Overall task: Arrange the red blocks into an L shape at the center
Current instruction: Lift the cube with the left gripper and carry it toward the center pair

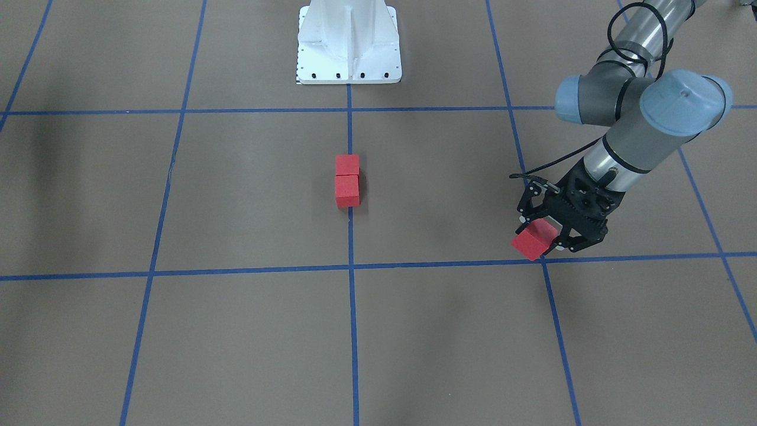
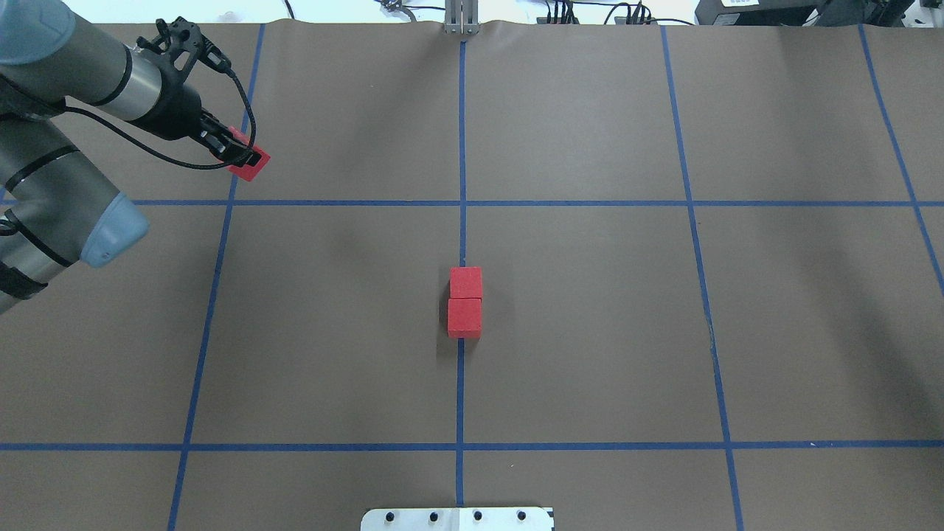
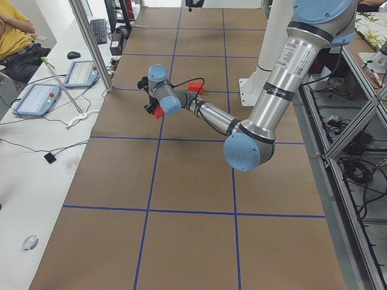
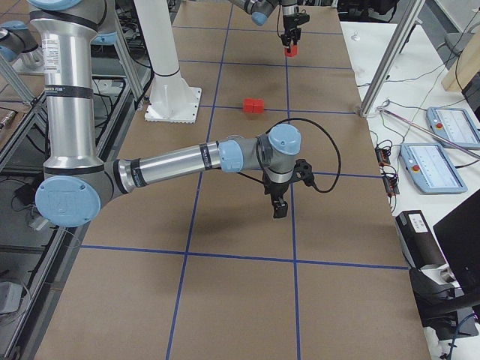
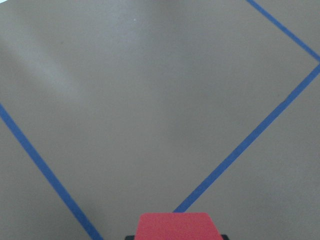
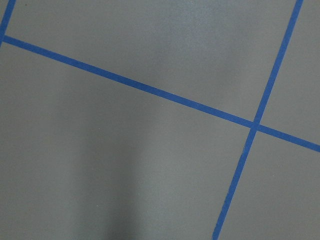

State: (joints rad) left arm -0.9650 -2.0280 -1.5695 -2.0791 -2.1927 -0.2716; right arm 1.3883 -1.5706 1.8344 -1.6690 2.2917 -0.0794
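Note:
Two red blocks (image 2: 465, 302) lie touching in a short row on the middle blue tape line (image 2: 461, 236) at the center; they also show in the front view (image 1: 347, 180). My left gripper (image 1: 541, 235) is shut on the third red block (image 1: 533, 240) and holds it above the floor near a tape crossing, far to the left in the overhead view (image 2: 247, 162). The left wrist view shows that block (image 5: 180, 226) at its bottom edge. My right gripper (image 4: 279, 206) hangs over the floor in the right side view only; it is open.
The white robot base (image 1: 349, 44) stands behind the center blocks. Blue tape lines (image 2: 472, 203) divide the brown floor into squares. Operator desks with tablets (image 4: 439, 142) sit beyond the far table edge.

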